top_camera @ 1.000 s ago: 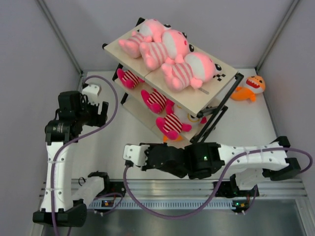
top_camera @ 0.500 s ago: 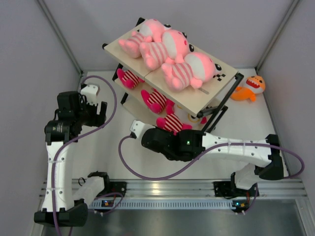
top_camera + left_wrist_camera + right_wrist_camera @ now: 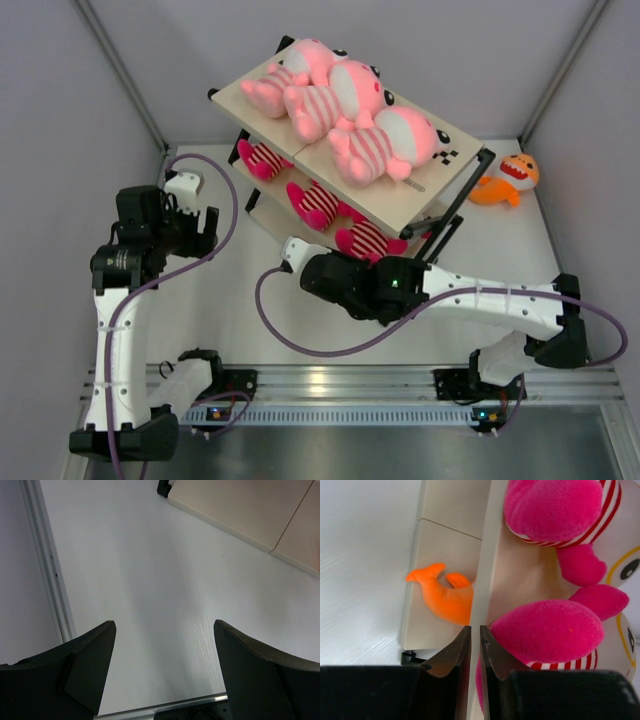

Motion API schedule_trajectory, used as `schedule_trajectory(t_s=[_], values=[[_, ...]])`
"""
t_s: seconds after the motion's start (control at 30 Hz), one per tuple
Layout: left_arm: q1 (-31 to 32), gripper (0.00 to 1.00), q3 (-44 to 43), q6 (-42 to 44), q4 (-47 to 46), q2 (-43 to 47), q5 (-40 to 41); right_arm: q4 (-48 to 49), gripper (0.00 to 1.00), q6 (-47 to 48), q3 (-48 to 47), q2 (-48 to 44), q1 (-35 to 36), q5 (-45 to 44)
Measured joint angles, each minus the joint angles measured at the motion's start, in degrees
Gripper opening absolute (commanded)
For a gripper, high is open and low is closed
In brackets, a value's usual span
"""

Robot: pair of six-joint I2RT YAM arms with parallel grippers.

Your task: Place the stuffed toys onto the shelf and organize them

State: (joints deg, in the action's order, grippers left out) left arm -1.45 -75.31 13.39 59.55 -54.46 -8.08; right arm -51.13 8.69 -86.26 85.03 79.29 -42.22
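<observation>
Right wrist shows your right jaws nearly shut, empty, beside a hot-pink toy (image 3: 547, 630); left jaws gape empty. Likely squashy, light: pinch its body.

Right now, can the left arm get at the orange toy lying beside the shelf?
Probably not: the shelf stands between the left arm and the orange toy, which lies by the far right wall.
</observation>
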Motion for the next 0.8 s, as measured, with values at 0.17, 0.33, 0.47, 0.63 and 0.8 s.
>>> schedule_trajectory(t_s=[0.17, 0.33, 0.47, 0.63, 0.8], values=[[-0.02, 0.85, 0.0, 0.0, 0.0, 0.0, -0.02, -0.85, 0.14, 1.73, 0.0, -0.46, -1.46, -0.63], [-0.02, 0.85, 0.0, 0.0, 0.0, 0.0, -0.02, -0.83, 0.15, 3.23, 0.02, -0.66, -2.71, -0.66], [-0.02, 0.85, 0.0, 0.0, 0.0, 0.0, -0.02, -0.87, 0.15, 3.78, 0.02, -0.68, -2.97, -0.72], [-0.02, 0.85, 0.0, 0.0, 0.0, 0.0, -0.02, -1.75, 0.21, 3.76, -0.17, -1.11, -3.06, -0.52], [-0.02, 0.85, 0.0, 0.0, 0.0, 0.0, -0.26, -4.57, 0.56, 4.26, -4.22, -0.74, -1.95, 0.92]])
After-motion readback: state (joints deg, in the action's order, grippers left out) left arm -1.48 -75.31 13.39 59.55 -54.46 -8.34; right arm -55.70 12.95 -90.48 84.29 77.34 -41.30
